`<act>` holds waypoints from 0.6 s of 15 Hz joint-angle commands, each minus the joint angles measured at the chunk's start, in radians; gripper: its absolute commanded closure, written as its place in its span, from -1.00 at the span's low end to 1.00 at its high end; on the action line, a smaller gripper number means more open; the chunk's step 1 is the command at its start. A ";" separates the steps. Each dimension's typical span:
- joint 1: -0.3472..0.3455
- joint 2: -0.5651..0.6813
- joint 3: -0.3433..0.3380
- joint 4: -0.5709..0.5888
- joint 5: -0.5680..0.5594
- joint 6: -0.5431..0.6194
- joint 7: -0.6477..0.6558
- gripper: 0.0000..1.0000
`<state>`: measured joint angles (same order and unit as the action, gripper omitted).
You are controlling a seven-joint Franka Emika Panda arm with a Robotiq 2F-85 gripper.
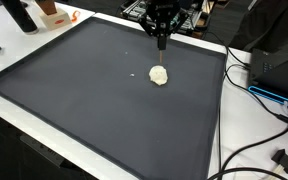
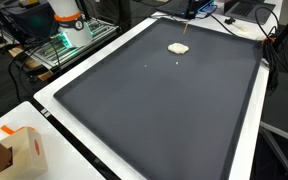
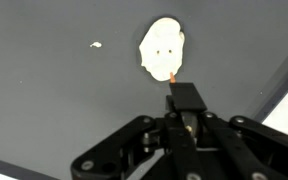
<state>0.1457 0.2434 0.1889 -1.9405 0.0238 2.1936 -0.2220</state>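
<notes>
A small cream, face-like blob [image 3: 162,47] with two dark dots lies on the dark mat [image 3: 54,110]; both exterior views show it near the mat's far edge [image 1: 159,75] [image 2: 178,47]. My gripper [image 3: 187,100] is shut on a thin wooden stick [image 3: 184,96] whose orange tip [image 3: 171,75] hovers well above the mat, clear of the blob. In an exterior view the gripper [image 1: 162,38] hangs upright just behind the blob. A tiny white crumb [image 3: 96,44] lies apart to the left.
The mat [image 1: 104,110] is framed by a white table edge [image 1: 224,120]. Cables [image 1: 264,115] and a black box [image 1: 284,70] sit beside it. A cardboard box [image 2: 19,150] stands at one corner, and an orange-and-white device [image 2: 69,20] stands beyond the mat's side.
</notes>
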 commanded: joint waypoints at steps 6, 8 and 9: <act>-0.103 0.091 0.065 0.050 0.369 -0.036 -0.436 0.94; -0.126 0.113 0.072 0.060 0.438 -0.065 -0.520 0.94; -0.133 0.122 0.070 0.063 0.460 -0.080 -0.545 0.94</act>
<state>0.0547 0.3310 0.2371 -1.9057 0.4030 2.1720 -0.6685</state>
